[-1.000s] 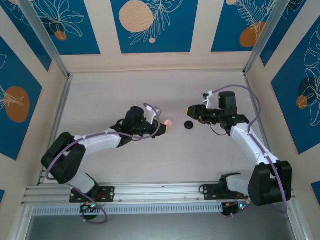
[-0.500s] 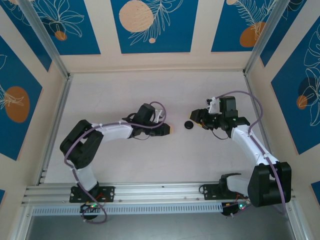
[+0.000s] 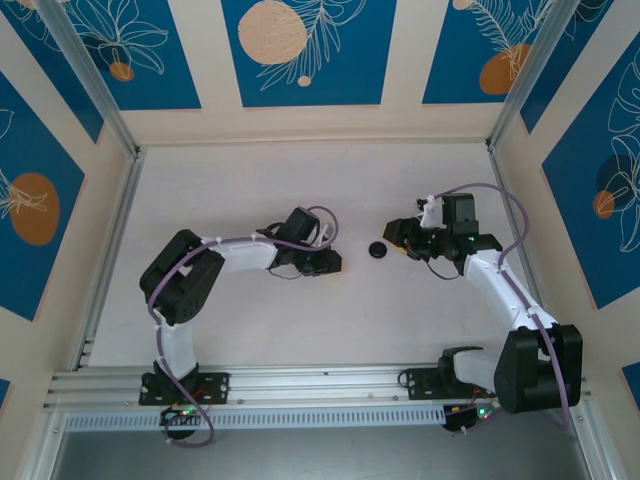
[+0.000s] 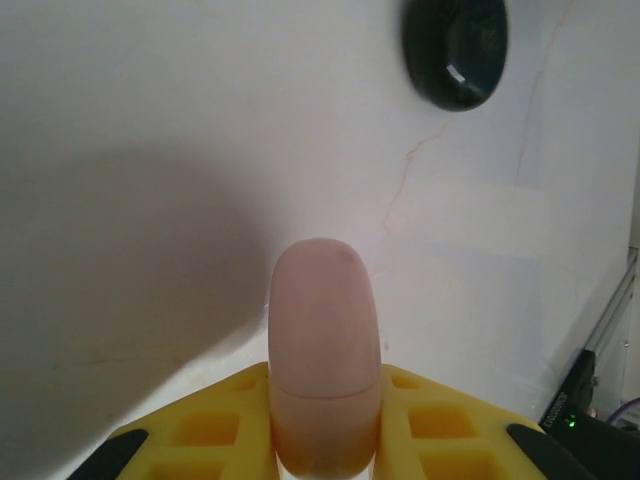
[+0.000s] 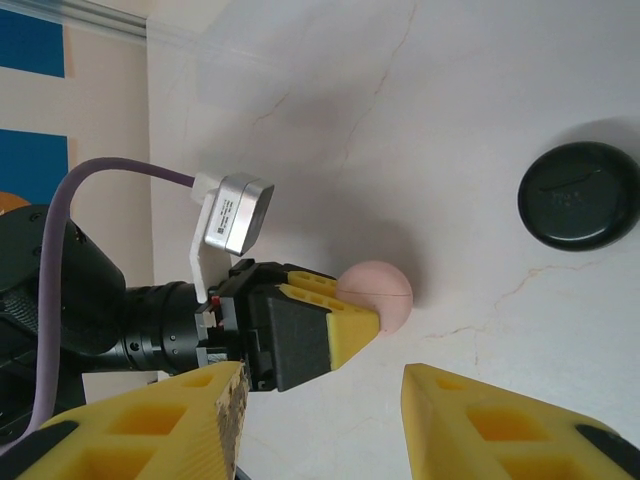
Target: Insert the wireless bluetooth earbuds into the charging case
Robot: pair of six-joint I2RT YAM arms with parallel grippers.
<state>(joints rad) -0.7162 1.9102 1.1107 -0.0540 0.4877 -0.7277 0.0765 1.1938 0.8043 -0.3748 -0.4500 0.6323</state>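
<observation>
A pink egg-shaped charging case (image 4: 325,340) with a seam around it sits between the yellow fingers of my left gripper (image 4: 325,395), which is shut on it. In the right wrist view the case (image 5: 388,290) rests against the white table, lid closed. My left gripper (image 3: 335,262) is at mid-table. My right gripper (image 5: 322,400) stands open with nothing between its fingers, facing the left gripper (image 5: 350,325) from a short way off. The earbuds are out of view.
A round black puck (image 3: 377,250) lies on the table between the two grippers, just beyond the pink case (image 4: 455,50), and up to the right in the right wrist view (image 5: 578,195). Aluminium rails and patterned walls bound the table.
My left arm has brought the pink case down onto the table. My right gripper has dropped and drawn back a little to the right of the puck.
</observation>
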